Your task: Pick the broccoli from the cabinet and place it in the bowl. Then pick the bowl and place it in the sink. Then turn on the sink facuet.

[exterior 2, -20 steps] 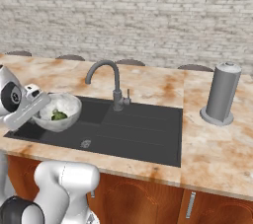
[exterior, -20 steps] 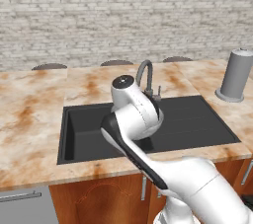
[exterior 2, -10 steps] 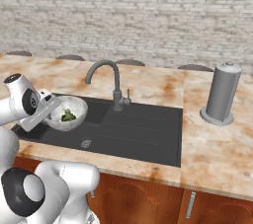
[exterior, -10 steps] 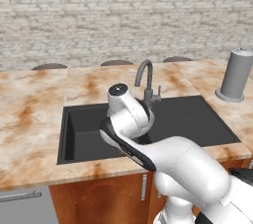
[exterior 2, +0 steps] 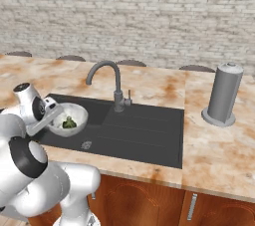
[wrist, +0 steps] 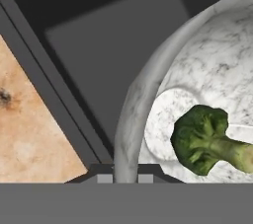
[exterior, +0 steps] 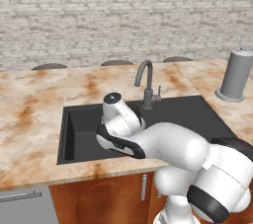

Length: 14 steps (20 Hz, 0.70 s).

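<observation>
Pincer (wrist: 126,176) clamping bowl (exterior 2: 67,120) rim, now lower over sink (exterior 2: 149,138), broccoli (wrist: 205,141) inside

In the left base view the arm's white links cover the front middle of the sink (exterior: 197,114), so the bowl and the pincer behind them are hidden. In the right base view the left side of the bowl (exterior 2: 74,115) is hidden behind the pincer (exterior 2: 49,120), whose fingertips are too small to make out. In the hand view the bowl (wrist: 217,65) runs off the right edge, the stalk of the broccoli (wrist: 202,136) is cut by the right edge, and the counter (wrist: 34,129) is cropped at the left.
</observation>
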### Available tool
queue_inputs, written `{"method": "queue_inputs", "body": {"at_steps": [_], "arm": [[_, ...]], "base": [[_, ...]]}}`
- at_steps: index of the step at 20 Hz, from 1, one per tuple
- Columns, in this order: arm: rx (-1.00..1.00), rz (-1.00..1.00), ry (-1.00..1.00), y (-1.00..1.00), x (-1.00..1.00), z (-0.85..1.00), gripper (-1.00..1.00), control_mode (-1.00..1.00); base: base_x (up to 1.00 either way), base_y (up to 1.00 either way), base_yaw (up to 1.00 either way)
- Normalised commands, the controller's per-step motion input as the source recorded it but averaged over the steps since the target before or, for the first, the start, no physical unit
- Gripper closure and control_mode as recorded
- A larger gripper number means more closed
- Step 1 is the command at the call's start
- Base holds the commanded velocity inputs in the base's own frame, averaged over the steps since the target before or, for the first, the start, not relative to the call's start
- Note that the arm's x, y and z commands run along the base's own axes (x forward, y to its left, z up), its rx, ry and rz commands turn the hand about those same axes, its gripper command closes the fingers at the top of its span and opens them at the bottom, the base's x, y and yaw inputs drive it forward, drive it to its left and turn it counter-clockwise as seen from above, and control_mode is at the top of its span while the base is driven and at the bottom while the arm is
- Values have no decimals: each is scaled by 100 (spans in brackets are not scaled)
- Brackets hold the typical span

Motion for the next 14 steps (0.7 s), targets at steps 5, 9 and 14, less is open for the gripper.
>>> {"method": "queue_inputs", "body": {"at_steps": [5,9,14], "arm": [[4,-5,3,10,35,-39,100,-100],[8,-5,7,0,36,-13,100,-100],[5,-5,6,6,34,-33,100,-100]], "base": [[0,0,0],[0,0,0],[0,0,0]]}}
